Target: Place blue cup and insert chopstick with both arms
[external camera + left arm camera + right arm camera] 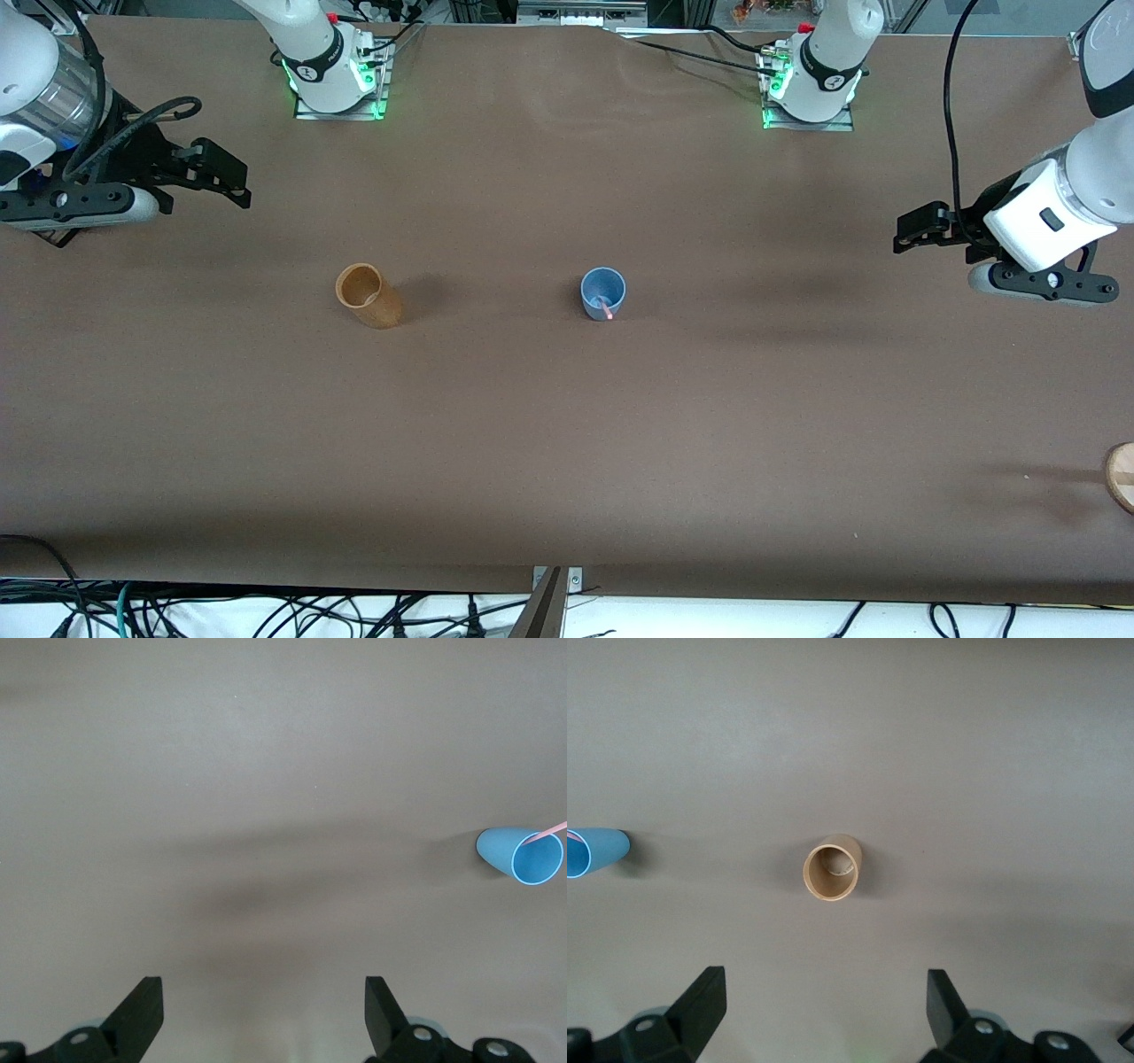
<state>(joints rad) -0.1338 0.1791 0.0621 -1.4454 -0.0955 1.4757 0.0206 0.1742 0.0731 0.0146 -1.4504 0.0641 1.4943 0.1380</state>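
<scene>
The blue cup (603,293) stands upright in the middle of the table with the chopstick (607,309) inside it, its pinkish-red tip leaning over the rim. The cup (521,855) and the chopstick (550,831) also show in the left wrist view, and the cup's edge (594,851) shows in the right wrist view. My left gripper (905,232) is open and empty, held up over the left arm's end of the table. My right gripper (232,180) is open and empty, held up over the right arm's end of the table. Both arms wait away from the cup.
A tan wooden cylinder cup (368,295) stands beside the blue cup toward the right arm's end; it also shows in the right wrist view (831,869). A round wooden object (1122,475) lies at the table's edge at the left arm's end, nearer the front camera.
</scene>
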